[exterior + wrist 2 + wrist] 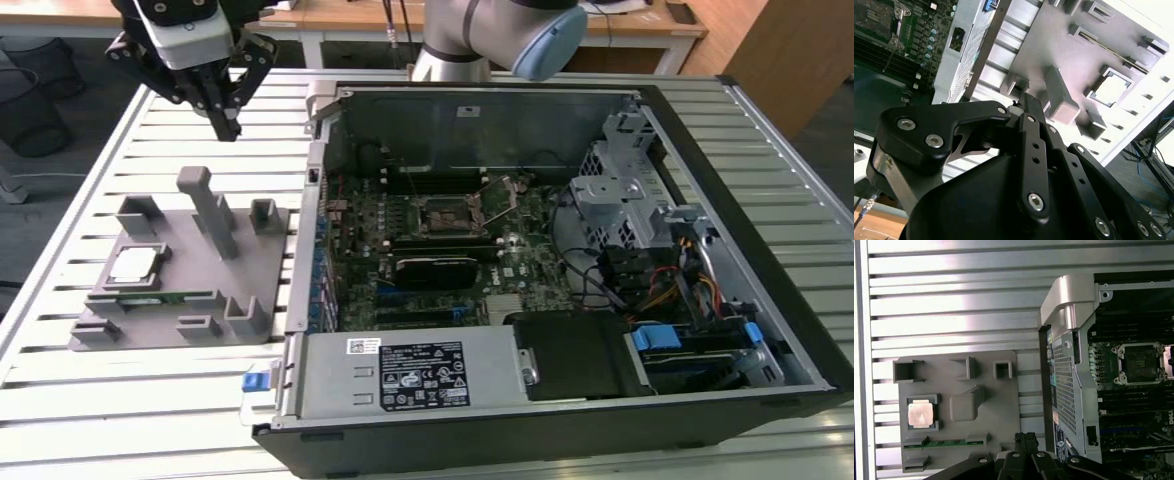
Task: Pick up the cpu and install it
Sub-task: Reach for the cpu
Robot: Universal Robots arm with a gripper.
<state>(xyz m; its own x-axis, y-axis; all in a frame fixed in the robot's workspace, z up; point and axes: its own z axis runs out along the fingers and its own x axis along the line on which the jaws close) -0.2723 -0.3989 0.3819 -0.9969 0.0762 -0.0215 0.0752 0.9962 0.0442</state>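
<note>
The cpu (pixel 134 265) is a small silvery square lying flat in a recess of the grey holder plate (pixel 254 290) on the slatted table, at the exterior view's left. Both wrist views show the cpu (pixel 920 414) (pixel 1111 89) in that recess. My gripper (pixel 226 125) hangs high above the table over the holder's right edge, well apart from the cpu. Its black fingers (pixel 1025 439) are shut together with nothing between them. The empty black socket (pixel 447 215) with its metal frame sits in the middle of the motherboard inside the open computer case.
A long green memory stick (pixel 154 297) lies in a slot of the holder beside the cpu. Tall grey posts (pixel 207 205) rise from the holder. The open case wall (pixel 316 200) stands between holder and motherboard. Drive cages and cables (pixel 641 230) crowd the case's right side.
</note>
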